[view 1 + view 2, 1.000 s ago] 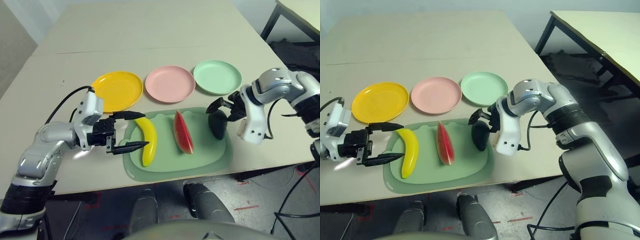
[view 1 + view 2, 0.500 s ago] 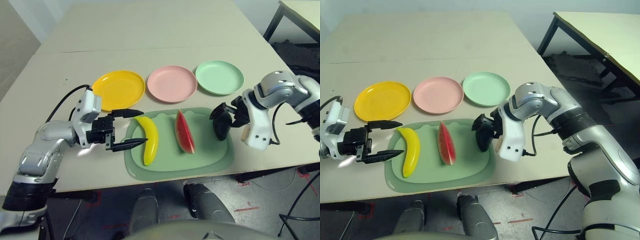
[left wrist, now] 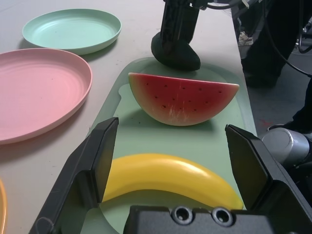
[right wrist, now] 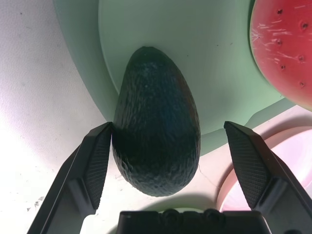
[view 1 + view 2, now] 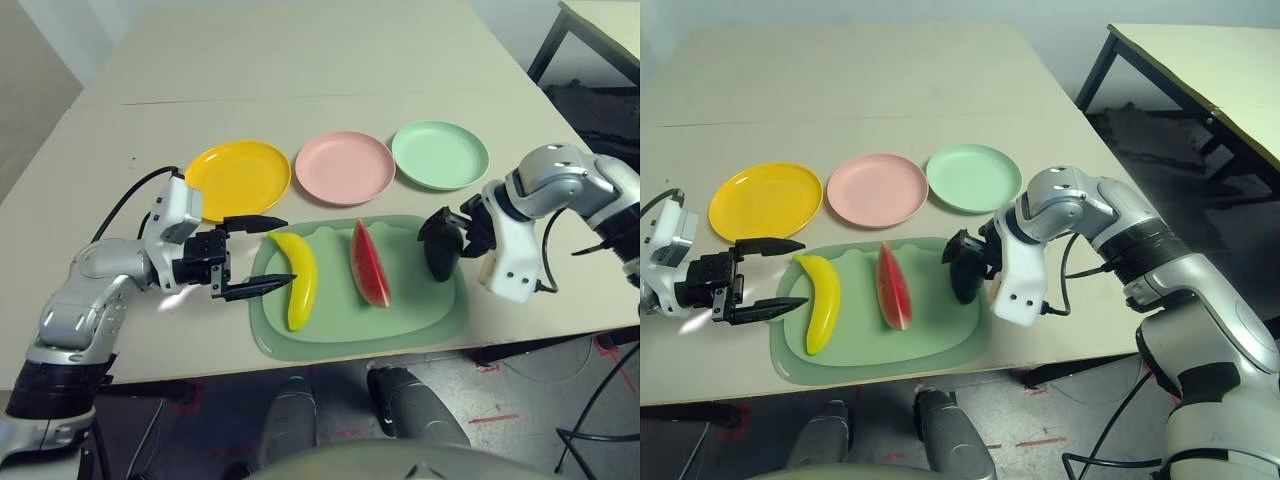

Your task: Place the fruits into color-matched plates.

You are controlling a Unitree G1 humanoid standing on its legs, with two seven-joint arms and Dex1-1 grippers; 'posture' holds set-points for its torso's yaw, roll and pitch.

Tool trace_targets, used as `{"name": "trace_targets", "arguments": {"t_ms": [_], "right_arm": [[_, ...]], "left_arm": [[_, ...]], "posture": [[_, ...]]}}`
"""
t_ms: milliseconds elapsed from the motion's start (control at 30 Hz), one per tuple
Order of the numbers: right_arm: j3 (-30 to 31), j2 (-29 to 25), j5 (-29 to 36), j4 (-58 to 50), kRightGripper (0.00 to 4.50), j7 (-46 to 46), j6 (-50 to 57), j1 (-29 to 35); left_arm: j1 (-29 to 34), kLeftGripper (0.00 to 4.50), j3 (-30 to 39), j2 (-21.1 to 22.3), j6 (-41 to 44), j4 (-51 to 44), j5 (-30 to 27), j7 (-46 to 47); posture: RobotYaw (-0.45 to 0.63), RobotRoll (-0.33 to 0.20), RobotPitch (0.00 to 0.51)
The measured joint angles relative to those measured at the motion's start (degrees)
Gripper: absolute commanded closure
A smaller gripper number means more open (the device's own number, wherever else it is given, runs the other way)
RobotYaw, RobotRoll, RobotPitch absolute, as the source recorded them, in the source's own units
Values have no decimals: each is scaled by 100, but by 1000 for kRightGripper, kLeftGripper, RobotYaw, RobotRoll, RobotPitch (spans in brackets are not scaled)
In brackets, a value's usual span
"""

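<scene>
Dark-green avocado [image 4: 156, 131] is sitting at the mat's [image 5: 290, 350] 2 o'clock, right gripper [image 4: 168, 126] straddling it unclosed for the pick, next move needing a squeeze, then lifting toward the mint plate [image 5: 440, 155] at 12.

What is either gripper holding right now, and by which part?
Nothing looks held yet: the right gripper's open fingers straddle the avocado around its middle, and the left gripper stands open at the banana.
</scene>
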Motion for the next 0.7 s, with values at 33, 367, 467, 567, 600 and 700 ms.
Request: {"name": "trace_targets", "arguments": {"t_ms": [33, 367, 467, 567, 600, 700], "right_arm": [[0, 1, -27, 2, 1092, 0, 11, 2], [-32, 23, -73, 43, 1605, -18, 75, 27], [-51, 23, -53, 46, 1605, -22, 140, 48], [-55, 29, 54, 77, 1605, 46, 271, 33], [-56, 47, 84, 155, 1605, 84, 320, -20], [-93, 119, 97, 362, 1605, 115, 396, -244]], "left_arm": [[0, 0, 0, 0, -1, 0, 0, -3], [22, 0, 0, -9, -168, 108, 64, -183], [23, 0, -1, -50, -234, 220, 96, -229], [23, 0, 1, -75, -245, 229, 101, -242], [24, 0, 1, -105, -245, 230, 100, -229], [29, 0, 10, -151, -241, 237, 88, -167]], "posture": [[-58, 0, 157], [-68, 0, 155], [-68, 0, 155], [-71, 0, 152], [-71, 0, 152], [-71, 0, 152]]}}
